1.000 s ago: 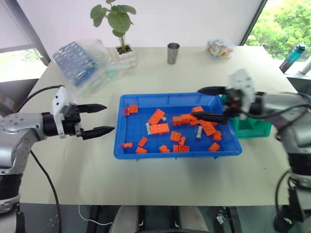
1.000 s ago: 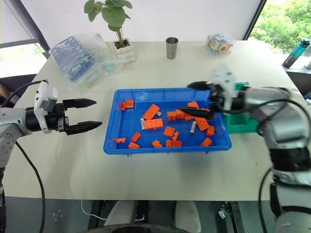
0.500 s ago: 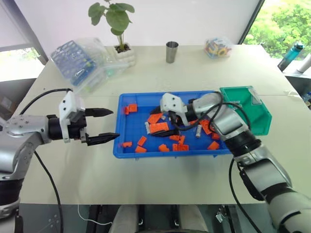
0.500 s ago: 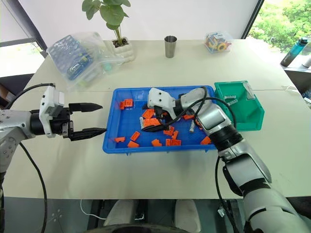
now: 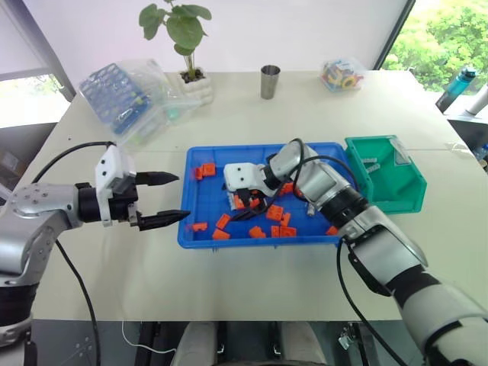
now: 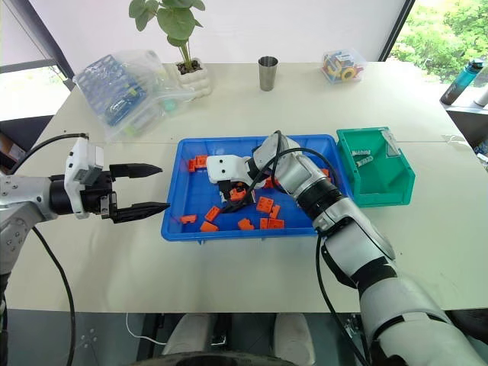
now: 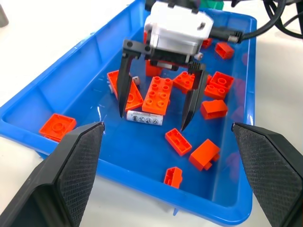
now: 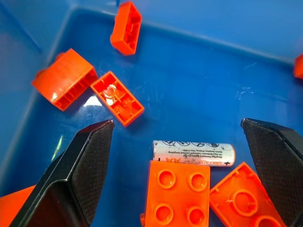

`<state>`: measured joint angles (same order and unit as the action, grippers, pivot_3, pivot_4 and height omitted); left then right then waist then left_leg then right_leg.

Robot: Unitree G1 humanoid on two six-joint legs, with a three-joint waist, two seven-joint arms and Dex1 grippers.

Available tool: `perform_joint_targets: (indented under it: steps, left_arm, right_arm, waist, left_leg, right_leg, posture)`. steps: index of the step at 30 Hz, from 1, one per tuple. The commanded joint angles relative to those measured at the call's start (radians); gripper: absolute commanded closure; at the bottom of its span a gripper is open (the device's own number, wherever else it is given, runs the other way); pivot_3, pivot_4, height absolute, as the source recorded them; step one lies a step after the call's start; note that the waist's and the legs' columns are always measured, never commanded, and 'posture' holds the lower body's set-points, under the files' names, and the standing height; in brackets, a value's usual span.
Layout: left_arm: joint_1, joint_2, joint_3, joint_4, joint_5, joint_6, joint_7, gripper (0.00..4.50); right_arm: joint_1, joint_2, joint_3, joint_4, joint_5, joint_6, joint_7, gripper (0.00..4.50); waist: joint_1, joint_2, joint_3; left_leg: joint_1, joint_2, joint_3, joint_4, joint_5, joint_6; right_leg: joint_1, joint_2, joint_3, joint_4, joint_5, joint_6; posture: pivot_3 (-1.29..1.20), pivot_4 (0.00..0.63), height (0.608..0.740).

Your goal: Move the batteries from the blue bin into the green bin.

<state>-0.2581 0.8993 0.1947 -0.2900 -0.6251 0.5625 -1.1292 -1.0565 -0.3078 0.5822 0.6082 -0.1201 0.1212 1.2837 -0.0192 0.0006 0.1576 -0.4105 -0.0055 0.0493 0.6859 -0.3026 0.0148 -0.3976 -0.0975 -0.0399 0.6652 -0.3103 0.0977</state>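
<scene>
The blue bin [image 5: 259, 242] lies mid-table, strewn with orange bricks [image 5: 275, 213]. One battery [image 8: 193, 153] lies flat on its floor against a large orange brick [image 7: 156, 95]. My right gripper [image 7: 152, 121] hangs open and tilted down over that battery [image 7: 144, 117], one finger on each side, touching nothing. The green bin [image 5: 393, 183] stands against the blue bin's right end, with small silvery cylinders [image 6: 361, 155] inside. My left gripper [image 5: 183, 196] is open and empty, level, just left of the blue bin.
At the back of the table stand a potted plant [image 5: 183, 30], a metal cup [image 5: 271, 82], a clear bag with a blue rack [image 5: 126, 99] and a clear tub of colourful pieces [image 5: 343, 75]. A bottle [image 5: 456, 88] stands off the table's right edge.
My right gripper swept left from the green bin's side across the blue bin, tipped downward and sank over the battery, still open. The left gripper drifted slightly nearer the blue bin.
</scene>
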Motion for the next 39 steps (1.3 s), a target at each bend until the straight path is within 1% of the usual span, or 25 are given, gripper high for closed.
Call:
perform_joint_targets:
  steps: [1, 4, 10, 15, 16, 19, 20, 21, 22, 25, 28, 29, 32, 35, 36, 39]
  left_arm:
    - [-0.020, -0.003, 0.013, -0.026, -0.021, -0.002, 0.008, 0.00]
    - [-0.027, -0.009, 0.009, -0.026, -0.019, -0.003, 0.013, 0.00]
    - [-0.033, -0.020, 0.002, -0.024, -0.015, -0.007, 0.023, 0.00]
    - [-0.039, -0.030, -0.001, -0.022, -0.011, -0.009, 0.031, 0.00]
    - [-0.039, -0.031, -0.001, -0.022, -0.010, -0.010, 0.032, 0.00]
    - [-0.039, -0.033, 0.000, -0.022, -0.009, -0.011, 0.034, 0.00]
    - [-0.039, -0.033, 0.000, -0.022, -0.009, -0.011, 0.035, 0.00]
    - [-0.039, -0.033, 0.000, -0.022, -0.008, -0.012, 0.034, 0.00]
    - [-0.039, -0.033, -0.001, -0.021, -0.008, -0.013, 0.033, 0.00]
    - [-0.037, -0.031, -0.002, -0.022, -0.007, -0.015, 0.029, 0.00]
    - [-0.046, -0.034, -0.011, -0.017, -0.006, -0.014, 0.027, 0.00]
    - [-0.047, -0.035, -0.014, -0.017, -0.007, -0.014, 0.026, 0.00]
    - [-0.052, -0.050, -0.034, -0.016, -0.003, -0.019, 0.025, 0.00]
    - [-0.073, -0.071, -0.058, -0.006, 0.006, -0.022, 0.030, 0.00]
    - [-0.080, -0.076, -0.064, -0.001, 0.008, -0.023, 0.030, 0.00]
    - [-0.109, -0.092, -0.083, 0.016, 0.012, -0.026, 0.027, 0.00]
  right_arm:
    - [-0.044, 0.012, -0.001, 0.044, -0.033, -0.005, 0.027, 0.06]
    - [-0.055, 0.020, -0.005, 0.087, -0.047, 0.000, 0.051, 0.06]
    - [-0.097, 0.053, -0.026, 0.193, -0.064, -0.010, 0.038, 0.06]
    - [-0.108, 0.077, -0.049, 0.216, -0.049, 0.016, 0.063, 0.06]
    - [-0.107, 0.078, -0.051, 0.216, -0.051, 0.015, 0.064, 0.28]
    - [-0.097, 0.078, -0.058, 0.207, -0.054, 0.008, 0.067, 1.17]
    - [-0.094, 0.078, -0.061, 0.203, -0.054, 0.005, 0.065, 1.76]
    - [-0.091, 0.079, -0.065, 0.198, -0.052, 0.001, 0.061, 2.21]
    - [-0.090, 0.082, -0.074, 0.188, -0.045, 0.005, 0.057, 2.28]
    - [-0.086, 0.093, -0.111, 0.141, -0.013, 0.037, 0.047, 2.28]
    - [-0.076, 0.081, -0.185, -0.007, 0.050, 0.145, 0.043, 2.28]
    - [-0.066, 0.069, -0.206, -0.066, 0.068, 0.183, 0.039, 2.28]
    - [-0.026, -0.018, -0.341, -0.331, 0.161, 0.392, 0.003, 2.28]
    - [0.005, -0.124, -0.455, -0.468, 0.199, 0.557, -0.074, 2.28]
    - [0.020, -0.166, -0.484, -0.495, 0.205, 0.593, -0.095, 2.28]
    - [0.135, -0.358, -0.577, -0.554, 0.183, 0.608, -0.140, 2.28]
  waist:
    - [-0.001, 0.000, 0.000]
    - [-0.003, 0.000, 0.000]
    - [-0.004, 0.000, 0.000]
    - [-0.004, 0.000, 0.000]
    - [-0.004, 0.000, 0.000]
    - [-0.005, 0.000, 0.000]
    - [-0.005, 0.000, 0.000]
    - [-0.005, 0.000, 0.000]
    - [-0.005, 0.000, 0.000]
    - [-0.005, 0.000, 0.000]
    - [-0.005, 0.000, 0.000]
    - [-0.004, 0.000, 0.000]
    - [0.006, 0.000, 0.000]
    - [0.014, -0.001, 0.000]
    - [0.014, -0.001, 0.000]
    - [0.016, -0.002, -0.001]
  left_leg:
    - [0.000, 0.000, 0.000, 0.000, 0.000, 0.000]
    - [0.000, 0.000, 0.000, 0.000, 0.000, 0.000]
    - [0.000, 0.000, 0.000, 0.000, 0.000, 0.000]
    - [0.000, 0.000, 0.000, 0.000, 0.000, 0.000]
    - [0.000, 0.000, 0.000, 0.000, 0.000, 0.000]
    - [0.000, 0.000, 0.000, 0.000, 0.000, 0.000]
    - [0.000, 0.000, 0.000, 0.000, 0.000, 0.000]
    - [0.000, 0.000, 0.000, 0.000, 0.000, 0.000]
    - [0.000, 0.000, 0.000, 0.000, 0.000, 0.000]
    - [0.000, 0.000, 0.000, 0.000, 0.000, 0.000]
    - [0.000, 0.000, 0.000, 0.000, 0.000, -0.001]
    - [0.000, 0.000, 0.000, 0.000, 0.000, -0.001]
    - [0.000, 0.000, 0.000, 0.000, 0.000, -0.001]
    - [0.000, -0.003, -0.002, 0.000, 0.000, 0.000]
    - [0.000, -0.003, -0.003, 0.000, 0.000, 0.000]
    - [0.000, -0.004, -0.003, 0.000, 0.000, 0.000]
  right_leg:
    - [0.000, 0.000, 0.000, 0.000, 0.000, 0.000]
    - [0.000, 0.000, 0.000, 0.000, 0.000, 0.000]
    - [0.000, 0.000, 0.000, 0.000, 0.000, 0.000]
    - [0.000, 0.000, 0.000, 0.000, 0.000, 0.000]
    - [0.000, 0.000, 0.000, 0.001, 0.000, 0.000]
    - [0.000, 0.000, 0.000, 0.001, 0.000, 0.000]
    - [0.000, 0.000, 0.000, 0.001, 0.000, 0.000]
    - [0.000, 0.000, 0.000, 0.001, 0.000, 0.000]
    - [0.000, 0.000, 0.000, 0.001, 0.000, 0.000]
    - [0.000, 0.000, 0.000, 0.001, 0.000, 0.000]
    - [0.000, 0.000, 0.000, 0.001, 0.000, 0.000]
    - [0.000, 0.000, 0.000, 0.001, 0.000, 0.000]
    - [0.000, 0.000, 0.000, 0.001, 0.000, 0.000]
    - [0.001, -0.003, -0.001, 0.000, 0.000, 0.000]
    - [0.001, -0.004, -0.001, 0.000, 0.000, 0.000]
    - [0.002, -0.004, -0.002, -0.001, 0.000, 0.000]
  posture:
    - [0.00, 0.150, 0.716]
    - [0.00, 0.150, 0.716]
    - [0.00, 0.150, 0.716]
    - [0.00, 0.150, 0.716]
    - [0.00, 0.150, 0.716]
    - [0.00, 0.150, 0.716]
    - [0.00, 0.150, 0.716]
    - [0.00, 0.150, 0.716]
    - [0.00, 0.150, 0.716]
    - [0.00, 0.150, 0.716]
    - [0.00, 0.150, 0.716]
    - [0.00, 0.150, 0.716]
    - [0.00, 0.150, 0.716]
    - [0.00, 0.150, 0.716]
    - [0.00, 0.150, 0.716]
    - [0.00, 0.150, 0.716]
